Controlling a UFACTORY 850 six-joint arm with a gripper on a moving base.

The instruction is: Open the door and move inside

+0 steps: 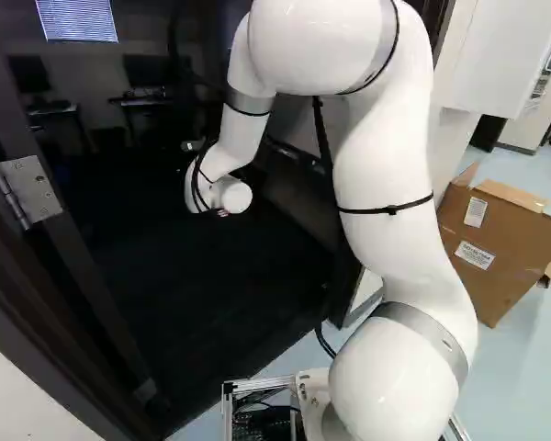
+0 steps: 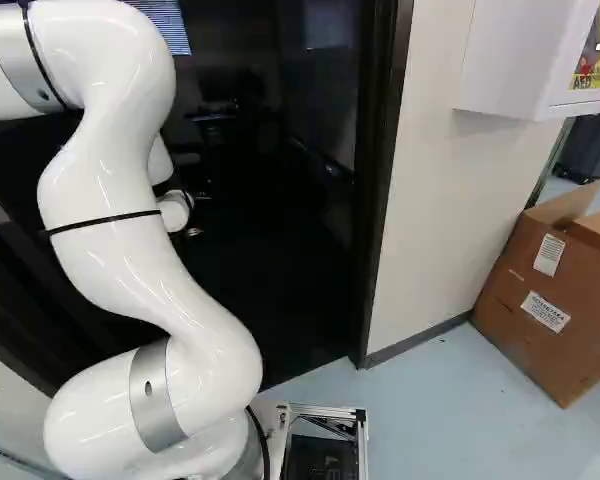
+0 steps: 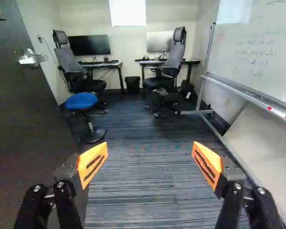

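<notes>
Arm [image 1: 381,161] reaches thru doorway [image 2: 383,180] w/ jaws spread, door [image 3: 28,114] open at left, stool [image 3: 81,101] far left & whiteboard [image 3: 262,62] right.

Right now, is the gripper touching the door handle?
Apart. The wrist view shows the door handle well ahead of the open gripper, with bare door showing between it and the nearer finger.

Dark, flat door [image 3: 24,109]: cut off by wrist view's edge. Silver-framed whiteboard [image 3: 271,52]: cut off there too, handwriting above its lower rail too faint to read. Small dark items [image 3: 106,59] by back edge of black-legged desk [image 3: 115,64]: too small to name. White jointed arm [image 1: 386,165]: upper part cropped in 2 base views. Brown cardboard box [image 2: 525,295]: partly outside right base view.
</notes>
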